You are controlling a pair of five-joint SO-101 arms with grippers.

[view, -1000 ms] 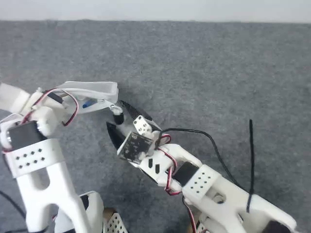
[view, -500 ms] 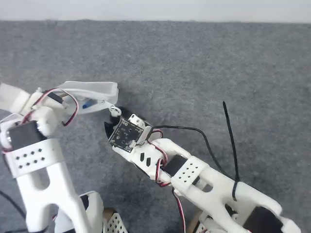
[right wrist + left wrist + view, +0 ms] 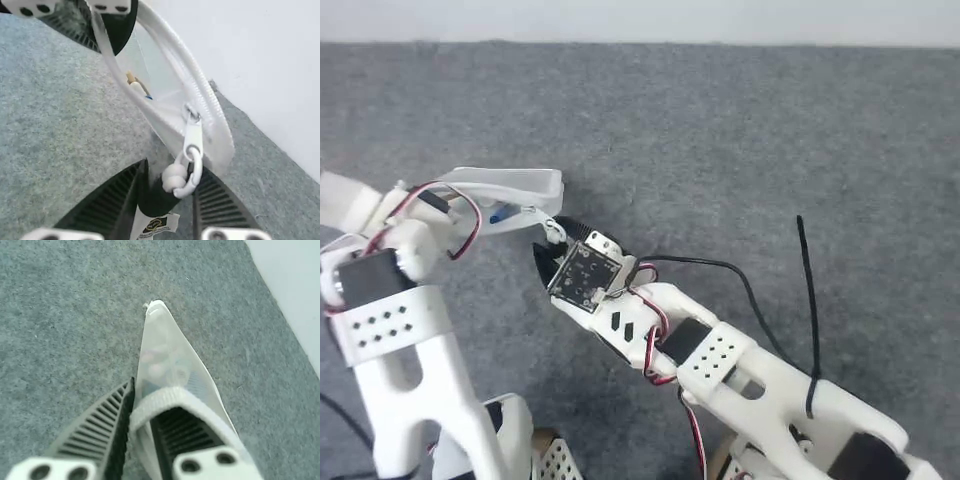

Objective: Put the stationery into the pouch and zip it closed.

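In the mouth of the right gripper (image 3: 172,175), low in the right wrist view: the pull (image 3: 192,142), ring and bead included. Cannot tell whether clamped on it or merely straddling it. Just above, the slider (image 3: 190,112), close to one end of the zip (image 3: 202,85). In the high view, parked left of centre, right at the pull end of the pouch (image 3: 510,190).

Pressed together on the opposite end of the pouch: the left gripper (image 3: 142,395), pinching the flat wall and apparently holding it just clear of the carpet (image 3: 770,150).

Stationery (image 3: 137,85) already inside, seen through the clear wall as small pale and blue bits. Packing judged done; zipping judged the step in hand. Probably not closed yet: two white tapes apart along the edge, meeting only at the slider. Left to do, on that reading: draw the slider along the whole edge toward the pinched end, with the other end held firm.

Long axis roughly left to right across the upper left of the high view, dipping a little toward centre. Pull end pointing right, toward mid-frame; held end toward the left edge.
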